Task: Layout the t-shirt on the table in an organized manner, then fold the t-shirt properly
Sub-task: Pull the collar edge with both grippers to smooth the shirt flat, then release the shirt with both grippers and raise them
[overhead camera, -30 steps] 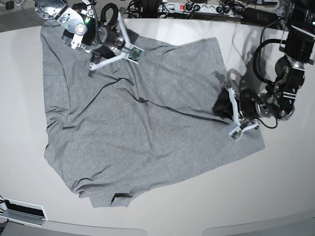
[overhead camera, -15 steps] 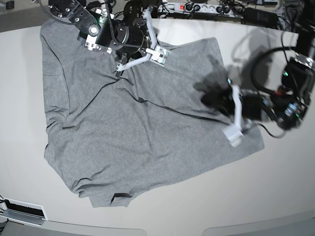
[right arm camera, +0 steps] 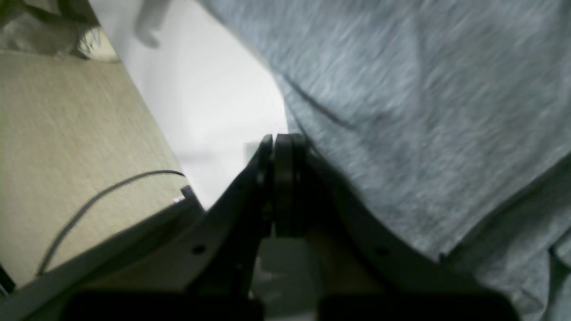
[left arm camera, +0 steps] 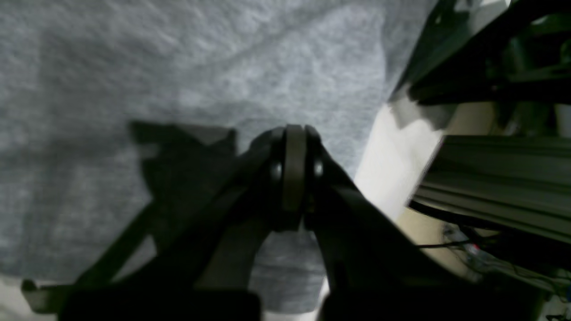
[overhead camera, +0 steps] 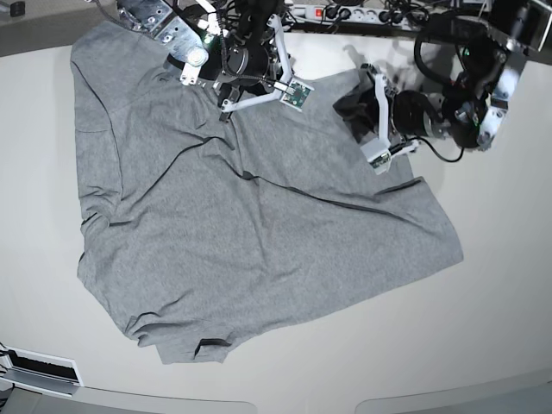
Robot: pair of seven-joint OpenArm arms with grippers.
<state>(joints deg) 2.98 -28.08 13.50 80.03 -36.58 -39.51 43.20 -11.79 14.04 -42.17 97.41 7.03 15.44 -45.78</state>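
One t-shirt (overhead camera: 250, 224), grey, plain side showing, spread across most of one white table (overhead camera: 500, 319); several long creases run through the cloth, and the hem at the near left is rumpled into small folds.

Two arms, both at the far edge of the table, over the shirt's far side.

Left gripper (overhead camera: 369, 112): jaws pressed together, seen closed in the wrist view (left arm camera: 292, 147). In the base view its black fingers are over the shirt's far right corner; the picture is too blurred to tell whether any cloth is pinched.

Right gripper (overhead camera: 226, 112): jaws closed tight, seen in the wrist view (right arm camera: 281, 147) above the shirt's edge where grey cloth meets bare table. No cloth visible between the jaws.

One power strip (overhead camera: 341, 13) and a tangle of black cables (overhead camera: 250, 10) beyond the far table edge.
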